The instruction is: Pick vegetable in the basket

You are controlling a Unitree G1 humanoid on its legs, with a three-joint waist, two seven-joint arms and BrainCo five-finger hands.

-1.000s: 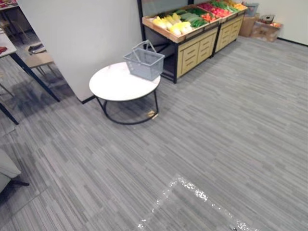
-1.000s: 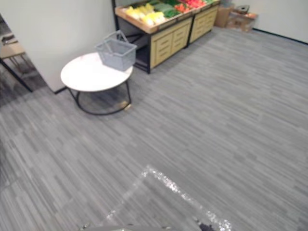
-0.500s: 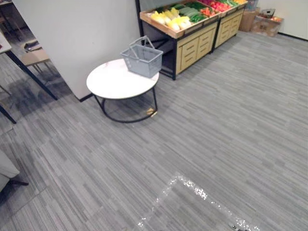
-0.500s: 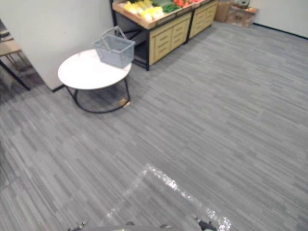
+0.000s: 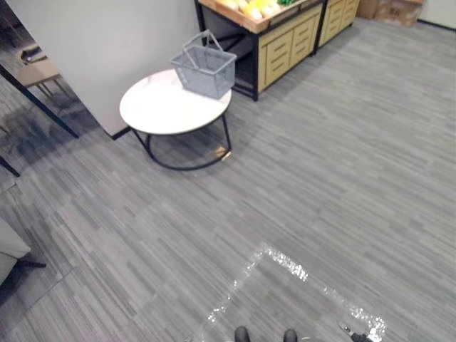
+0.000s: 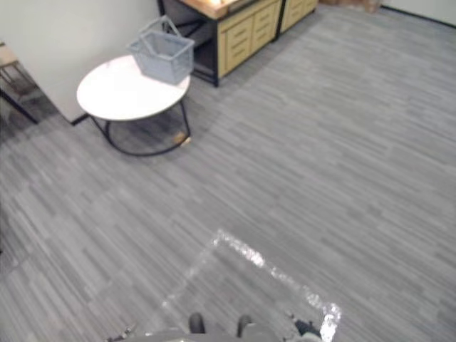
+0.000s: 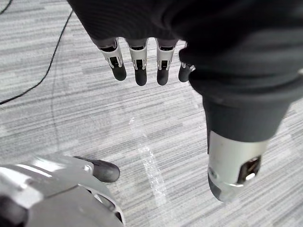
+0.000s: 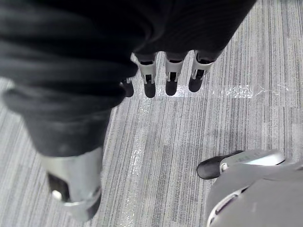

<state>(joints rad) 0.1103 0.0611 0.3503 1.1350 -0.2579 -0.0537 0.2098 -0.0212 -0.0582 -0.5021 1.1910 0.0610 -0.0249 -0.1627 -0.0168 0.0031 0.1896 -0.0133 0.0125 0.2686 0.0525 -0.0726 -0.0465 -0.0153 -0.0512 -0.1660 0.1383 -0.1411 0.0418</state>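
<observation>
Grey striped floor (image 5: 342, 164); round white table (image 5: 157, 114) by a wall (image 5: 107, 28), bearing the basket (image 5: 204, 68), beside a produce stand (image 5: 285, 43). Left hand (image 7: 137, 61) and right hand (image 8: 173, 71) straight-fingered, empty.

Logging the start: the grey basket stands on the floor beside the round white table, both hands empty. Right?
No: the left eye view shows the grey basket on the round white table. The left hand and right hand are empty.
</observation>
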